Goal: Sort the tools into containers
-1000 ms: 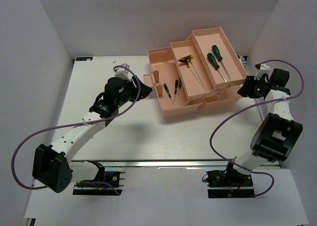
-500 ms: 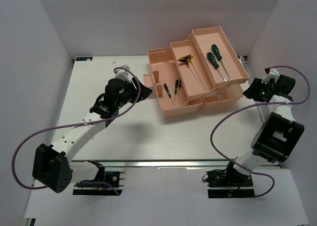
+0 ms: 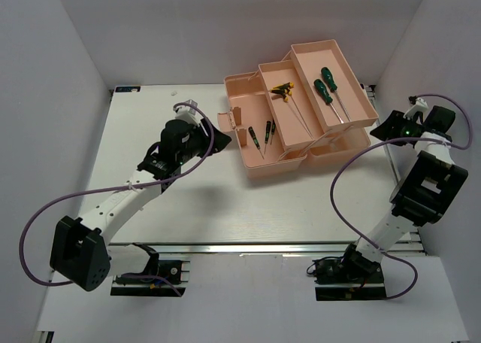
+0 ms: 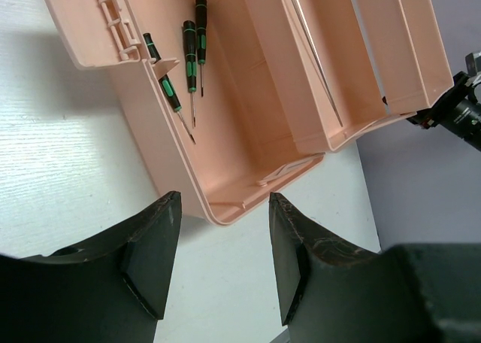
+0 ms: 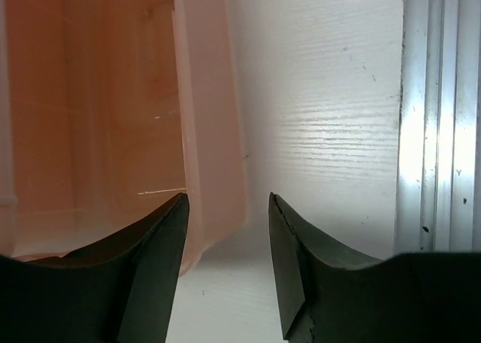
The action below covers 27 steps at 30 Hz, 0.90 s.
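White and black links of the left arm rise from its base at the near edge, bend at a low elbow and reach diagonally toward the far right. The left gripper [image 3: 216,129] points at the left end of the salmon-pink toolbox [image 3: 278,167], just short of it. The left wrist view shows its fingers [image 4: 154,245] spread apart with nothing between them.

The toolbox stands unfolded on the white table [image 3: 225,200]. Its lowest left compartment holds the small dark-handled screwdrivers [image 3: 260,134], the middle tier the yellow-black T-handled keys [image 3: 284,90], and the raised right tier the green-and-black screwdrivers [image 3: 326,86].

The right arm is folded up tightly at the table's right edge, its wrist turned leftward. The right gripper [image 3: 385,129] sits by the toolbox's right end, its jaws parted and empty.
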### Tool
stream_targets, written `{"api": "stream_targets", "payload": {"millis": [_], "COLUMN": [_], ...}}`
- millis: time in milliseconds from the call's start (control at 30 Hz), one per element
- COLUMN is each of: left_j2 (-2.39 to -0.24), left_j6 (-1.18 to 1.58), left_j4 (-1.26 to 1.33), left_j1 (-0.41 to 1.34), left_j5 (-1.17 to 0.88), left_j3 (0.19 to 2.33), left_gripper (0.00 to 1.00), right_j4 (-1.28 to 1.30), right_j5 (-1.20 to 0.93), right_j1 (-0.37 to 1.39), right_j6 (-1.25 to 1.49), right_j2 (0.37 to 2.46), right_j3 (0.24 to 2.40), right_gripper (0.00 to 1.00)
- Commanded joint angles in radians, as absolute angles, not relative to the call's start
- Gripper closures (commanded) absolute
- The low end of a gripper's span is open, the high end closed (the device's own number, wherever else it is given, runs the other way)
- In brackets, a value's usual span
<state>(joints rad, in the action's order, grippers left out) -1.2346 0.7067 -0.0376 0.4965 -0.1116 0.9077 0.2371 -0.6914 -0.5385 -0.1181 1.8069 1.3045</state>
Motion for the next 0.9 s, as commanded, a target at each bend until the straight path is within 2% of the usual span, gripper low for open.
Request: {"api": "stream_targets", "payload": {"millis": [0, 300, 600, 867], "left_j2": [-1.250, -1.325, -1.358, -1.344], "left_j6": [0.701, 0.698, 0.693, 0.692], "left_j4": [-0.018, -0.008, -0.006, -0.018], "left_j1": [0.495, 0.495, 0.497, 0.497], "left_j5": [-0.117, -0.155, -0.167, -0.167], "left_j3": [0.923, 0.969, 0.999, 1.006], "left_gripper": [0.40, 0.40, 0.41, 0.41], "right_j4": [0.258, 0.270, 0.239, 0.178], "right_j5": [-0.759, -0.764, -0.617, -0.494], "right_j1": [-0.535, -0.482, -0.411, -0.365], "right_j6": [-0.086, -0.083, -0.072, -0.115], "right_j2": [1.821, 1.835, 1.858, 1.830], "right_j3": [1.365, 1.374, 1.367, 1.333], "right_gripper": [0.48, 0.48, 0.52, 0.69]}}
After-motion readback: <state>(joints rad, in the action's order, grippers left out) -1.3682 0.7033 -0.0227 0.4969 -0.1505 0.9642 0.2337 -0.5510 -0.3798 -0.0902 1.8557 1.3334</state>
